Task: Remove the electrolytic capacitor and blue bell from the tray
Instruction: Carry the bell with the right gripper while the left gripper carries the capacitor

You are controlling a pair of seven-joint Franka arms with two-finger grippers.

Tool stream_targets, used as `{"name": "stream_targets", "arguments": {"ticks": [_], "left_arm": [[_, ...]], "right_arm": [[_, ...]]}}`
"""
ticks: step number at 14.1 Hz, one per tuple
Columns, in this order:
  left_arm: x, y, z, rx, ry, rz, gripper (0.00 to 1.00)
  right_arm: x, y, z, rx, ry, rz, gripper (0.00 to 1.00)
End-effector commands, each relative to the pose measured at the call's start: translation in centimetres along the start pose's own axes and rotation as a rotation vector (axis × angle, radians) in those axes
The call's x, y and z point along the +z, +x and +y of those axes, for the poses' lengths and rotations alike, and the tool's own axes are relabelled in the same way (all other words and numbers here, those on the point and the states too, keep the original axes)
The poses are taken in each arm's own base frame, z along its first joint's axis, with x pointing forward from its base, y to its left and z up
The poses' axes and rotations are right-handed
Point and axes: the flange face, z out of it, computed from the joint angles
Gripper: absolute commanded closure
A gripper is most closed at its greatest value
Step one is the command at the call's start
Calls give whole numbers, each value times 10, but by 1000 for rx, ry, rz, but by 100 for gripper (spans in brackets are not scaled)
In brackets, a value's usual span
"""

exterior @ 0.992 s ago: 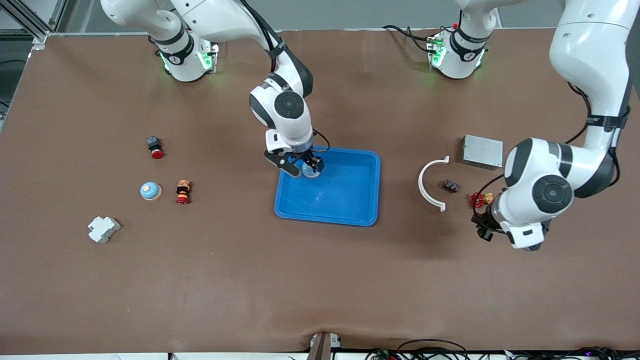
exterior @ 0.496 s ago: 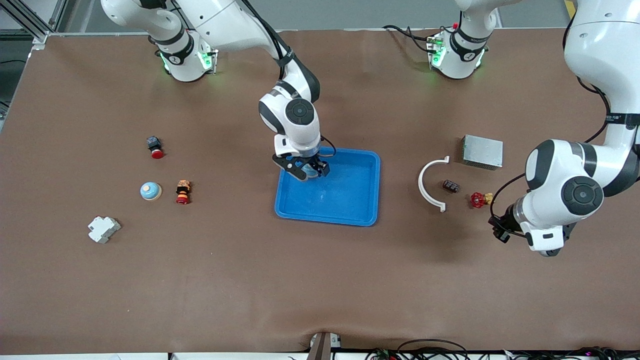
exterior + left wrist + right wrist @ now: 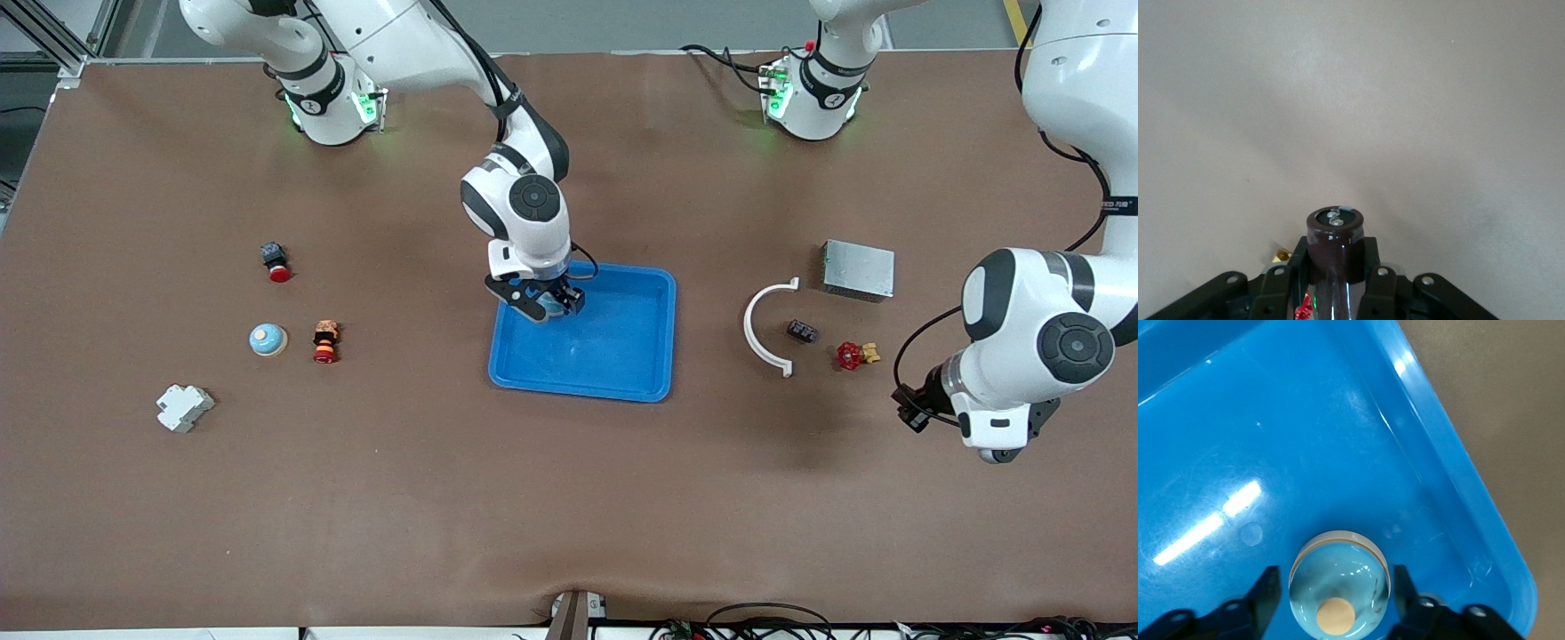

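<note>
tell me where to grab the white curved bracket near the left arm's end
Grip the thin middle of the white curved bracket from straight above, one of the fingers inside the arc and one outside. It lies flat on the table, its open side facing the small black part, so the closed side probably gives more room.

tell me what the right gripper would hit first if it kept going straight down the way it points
Probably the bell, which sits between its fingers in the blue tray. The right gripper points down at it; just under that is the tray floor, though the depth is hard to judge.
</note>
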Motion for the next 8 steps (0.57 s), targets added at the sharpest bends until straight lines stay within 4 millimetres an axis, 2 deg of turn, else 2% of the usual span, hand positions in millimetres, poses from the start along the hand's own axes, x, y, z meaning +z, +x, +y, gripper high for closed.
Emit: {"name": "stream_targets", "arguments": {"ticks": [1, 2, 5, 8], "left_arm": [[-10, -2, -10, 35, 25, -14, 100], [-8, -1, -13, 53, 35, -22, 100], [-15, 2, -22, 57, 54, -33, 100], [-14, 0, -27, 56, 78, -53, 100]], "right_arm": [[2, -2, -5, 12, 1, 18, 87], [2, -2, -5, 17, 3, 18, 100], [1, -1, -5, 29, 1, 17, 100], [-12, 9, -11, 21, 16, 20, 100]]}}
